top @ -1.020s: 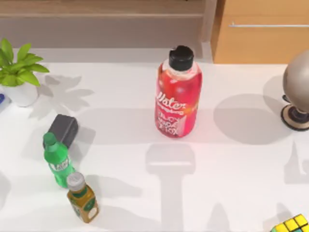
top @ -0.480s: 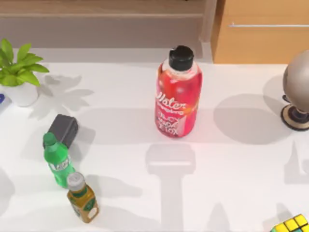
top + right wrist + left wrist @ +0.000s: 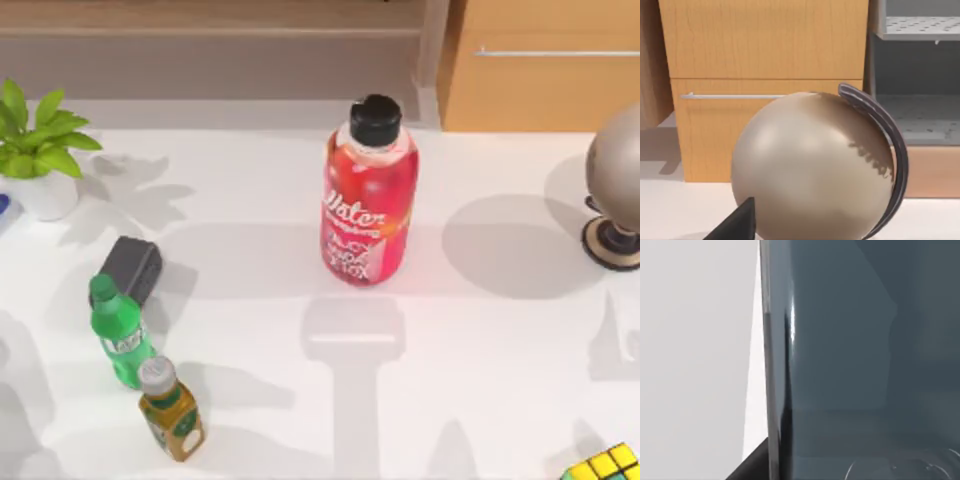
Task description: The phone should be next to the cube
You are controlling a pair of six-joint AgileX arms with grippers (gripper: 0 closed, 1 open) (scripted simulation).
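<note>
The phone (image 3: 850, 355) stands very close in the left wrist view, its dark grey-blue face and paler silvery edge upright. A dark fingertip (image 3: 756, 466) of my left gripper lies against that edge, so the gripper looks shut on the phone. The cube (image 3: 604, 465), with yellow, green and orange squares on a black grid, sits at the table's front right corner, partly cut off by the top view's edge. My right gripper (image 3: 740, 225) hangs parked in front of a beige globe (image 3: 810, 170).
A tall red bottle (image 3: 368, 200) stands mid-table. On the left stand a green bottle (image 3: 120, 335), a small amber bottle (image 3: 172, 410), a dark grey block (image 3: 130, 268) and a potted plant (image 3: 40, 150). The globe (image 3: 620, 180) is at the right edge.
The shadows at the table's lower left edge have grown and shifted. None of the things on the table has moved.
</note>
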